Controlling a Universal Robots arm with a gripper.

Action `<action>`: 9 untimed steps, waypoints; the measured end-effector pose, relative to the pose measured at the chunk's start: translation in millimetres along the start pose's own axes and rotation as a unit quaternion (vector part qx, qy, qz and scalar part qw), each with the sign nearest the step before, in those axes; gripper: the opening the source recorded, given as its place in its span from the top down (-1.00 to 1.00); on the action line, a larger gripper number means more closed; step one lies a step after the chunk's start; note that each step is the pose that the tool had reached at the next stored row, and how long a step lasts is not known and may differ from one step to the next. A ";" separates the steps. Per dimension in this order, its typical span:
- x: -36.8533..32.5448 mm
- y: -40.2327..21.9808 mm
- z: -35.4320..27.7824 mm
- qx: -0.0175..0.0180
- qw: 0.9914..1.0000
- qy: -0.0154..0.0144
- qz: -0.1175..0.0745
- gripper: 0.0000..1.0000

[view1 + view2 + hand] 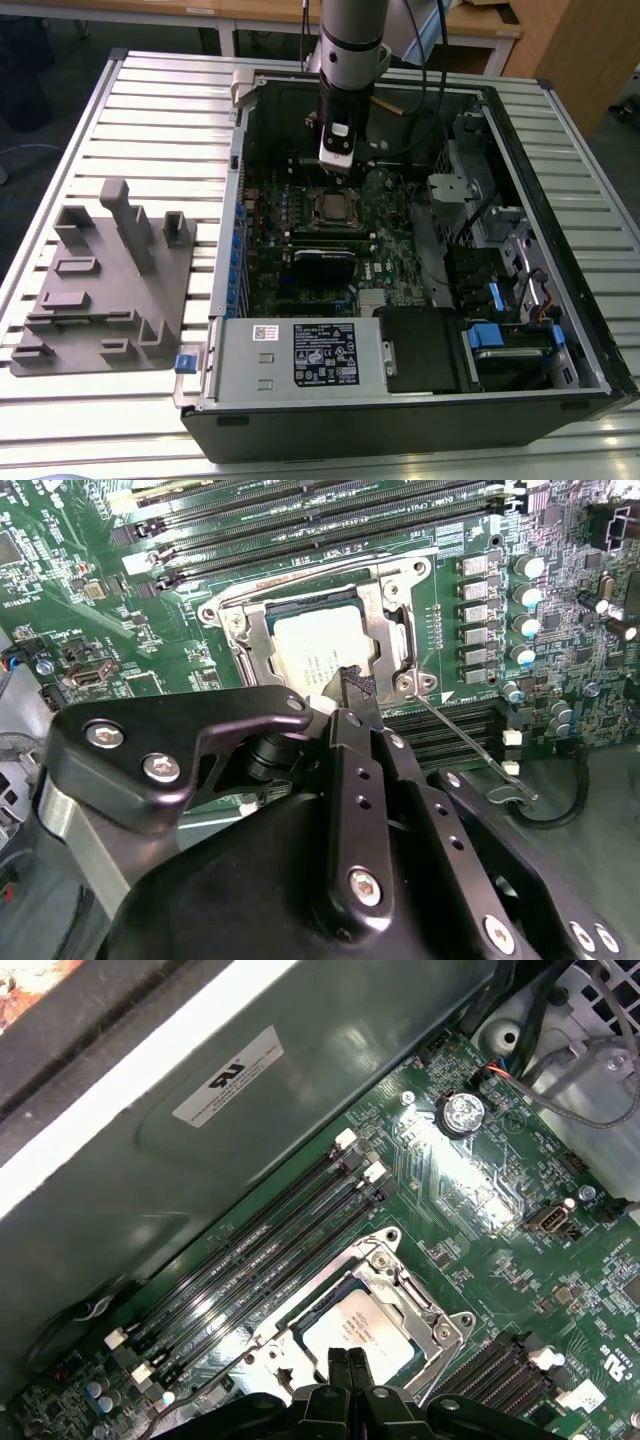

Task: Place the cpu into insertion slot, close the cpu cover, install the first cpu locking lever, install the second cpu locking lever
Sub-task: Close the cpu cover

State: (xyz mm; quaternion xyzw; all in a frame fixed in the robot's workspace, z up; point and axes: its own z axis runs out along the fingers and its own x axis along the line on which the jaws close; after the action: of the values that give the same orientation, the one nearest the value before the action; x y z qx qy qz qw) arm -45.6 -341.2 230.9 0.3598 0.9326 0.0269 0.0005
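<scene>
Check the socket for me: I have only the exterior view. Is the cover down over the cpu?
Observer: Yes. In both wrist views the cover lies flat around the cpu, whose silvery top shows through the cut-out.
Operator: And a locking lever?
Observer: In the second wrist view a thin wire lever sticks out from the cover's corner across the dark memory slots, not tucked along the cover's side.
</scene>
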 end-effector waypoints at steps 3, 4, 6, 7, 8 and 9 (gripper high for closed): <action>0.0 0.0 0.0 0.000 1.000 0.000 0.000 0.79; 0.0 0.0 0.0 0.000 1.000 0.000 0.000 0.79; 0.0 0.0 0.0 0.000 1.000 0.000 -0.003 0.79; 0.0 0.0 0.1 0.000 1.000 0.001 -0.010 0.79; 0.0 0.0 0.1 0.000 1.000 0.001 -0.018 0.79; 0.0 0.0 0.2 0.000 1.000 0.001 -0.027 0.79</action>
State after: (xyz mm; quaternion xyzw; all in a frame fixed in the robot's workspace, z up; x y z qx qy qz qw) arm -45.6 -341.2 230.7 0.3341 0.9421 0.0269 -0.0003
